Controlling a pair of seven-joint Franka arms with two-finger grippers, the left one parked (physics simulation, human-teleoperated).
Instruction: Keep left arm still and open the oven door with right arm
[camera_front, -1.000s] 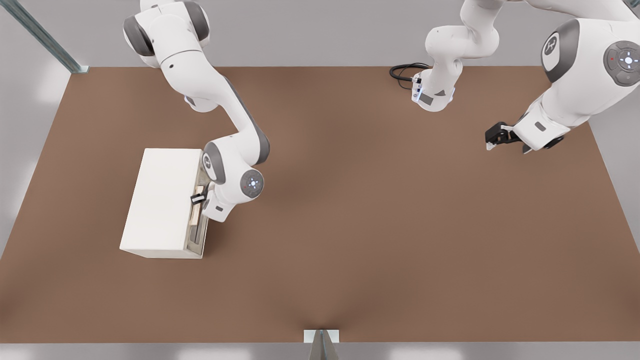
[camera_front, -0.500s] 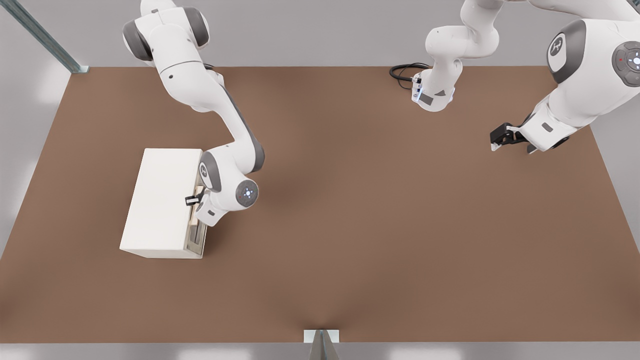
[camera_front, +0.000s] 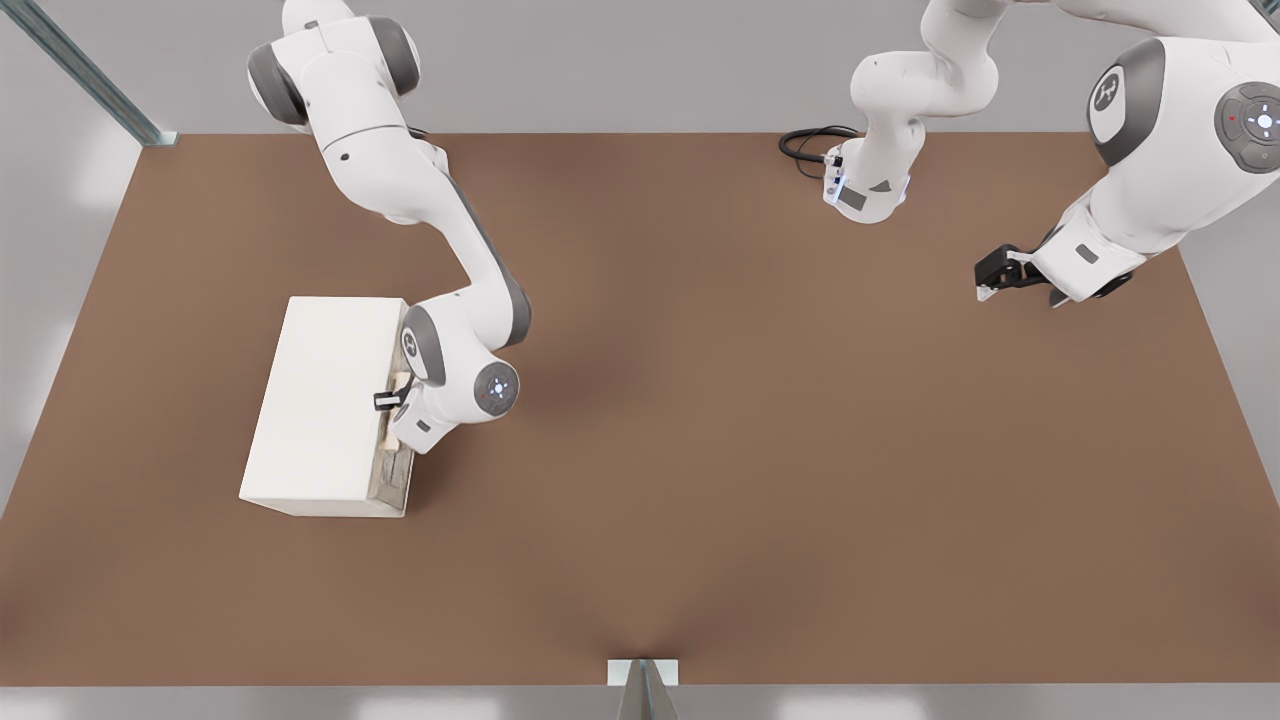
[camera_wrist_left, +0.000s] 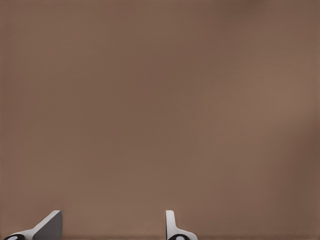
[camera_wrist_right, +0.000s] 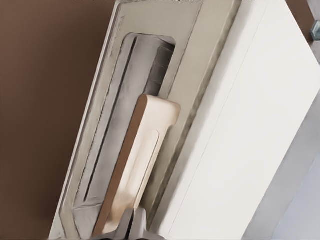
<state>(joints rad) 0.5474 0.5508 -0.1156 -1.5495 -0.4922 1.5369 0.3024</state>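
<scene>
Your oven (camera_front: 320, 400) sat on the brown counter (camera_front: 700, 450) at the front view's left. Its oven door (camera_front: 395, 478) faced the front view's right, looking flush with the box. The right arm (camera_front: 440, 230) reached down to it; the gripper (camera_front: 396, 402) was at the pale handle (camera_wrist_right: 137, 165). Jaws: cannot tell whether open or closed.

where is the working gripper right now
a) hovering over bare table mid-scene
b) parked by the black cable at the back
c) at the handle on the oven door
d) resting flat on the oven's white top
c: in the front view the gripper sits at the pale handle on the oven door, and the right wrist view looks straight along that handle.
</scene>
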